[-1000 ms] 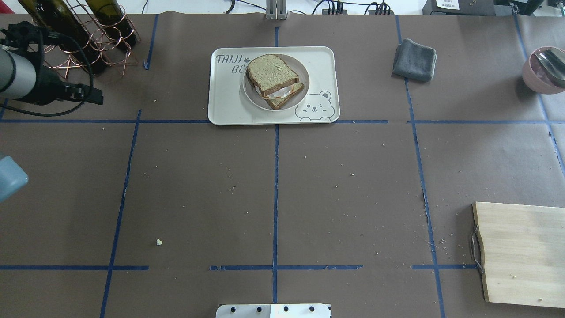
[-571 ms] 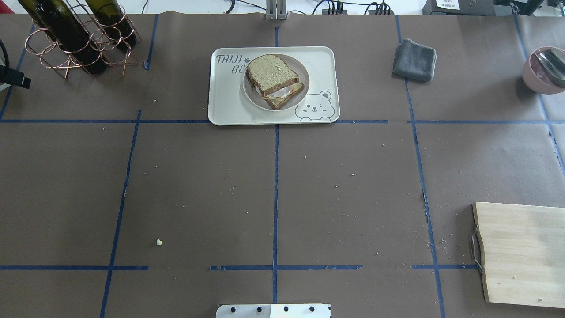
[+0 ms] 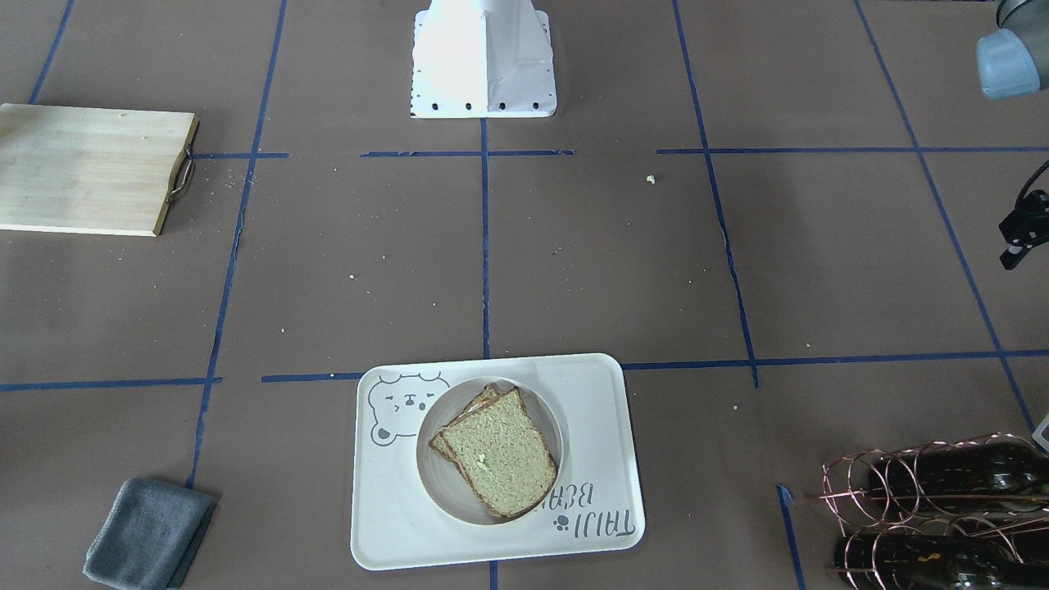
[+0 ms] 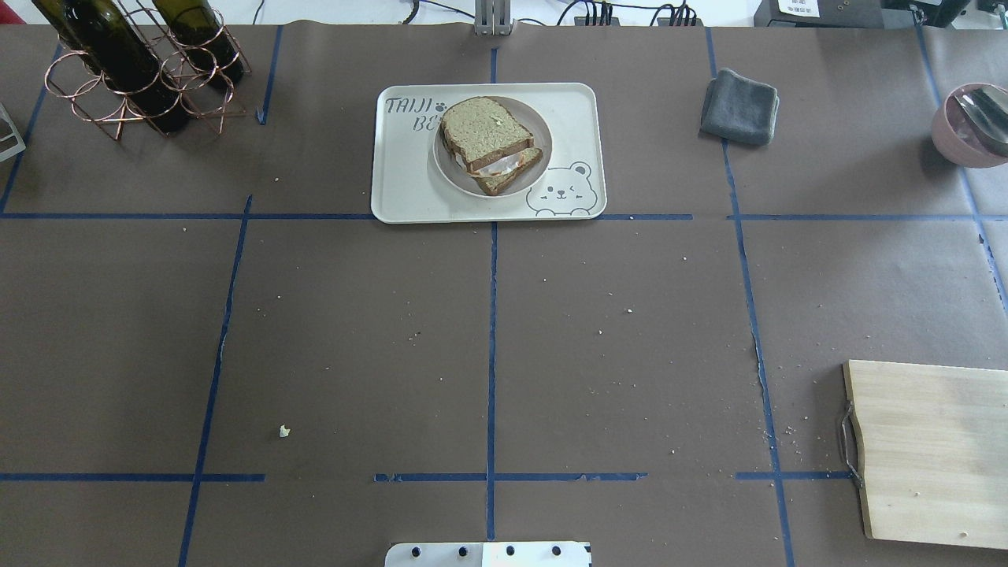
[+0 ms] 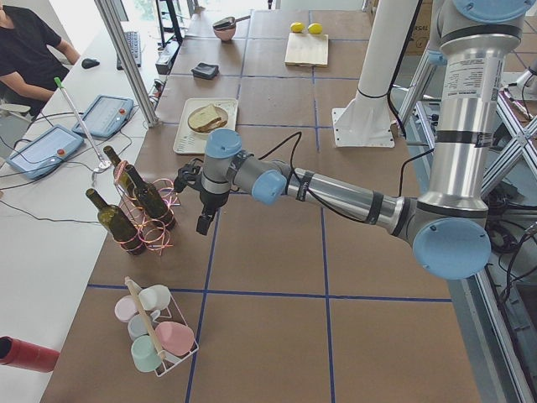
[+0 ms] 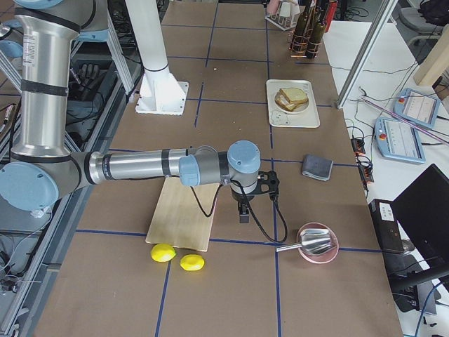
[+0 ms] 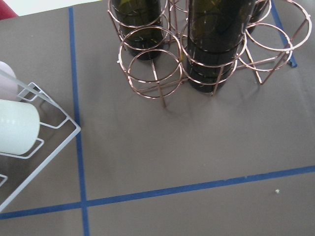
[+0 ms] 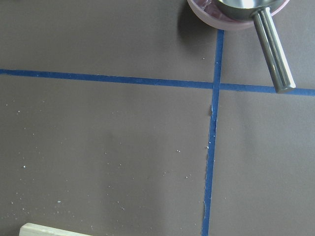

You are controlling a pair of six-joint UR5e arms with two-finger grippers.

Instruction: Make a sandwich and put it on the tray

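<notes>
Sandwich (image 4: 487, 142): we see it stacked on a plate (image 4: 446, 175), the top slice shifted off the lower one, with white egg showing between them.
Plate: it sits on the tray (image 4: 402, 185), covering part of the lettering and just beside the bear face.
Tray: it lies flat at the far middle of the table, well apart from both arms.
Left gripper (image 5: 204, 223): it hangs fingers down over bare table, just beside the bottle rack (image 4: 142, 79); we cannot tell how wide its jaws stand.
Right gripper (image 6: 243, 214): it hangs fingers down between the board (image 4: 929, 449) and the bowl (image 4: 965, 126); we cannot tell its opening either.
Cloth (image 4: 740, 106): we see it folded, to the tray's right in the overhead view.
Lemons (image 6: 163, 253): two lie just beside the board.
</notes>
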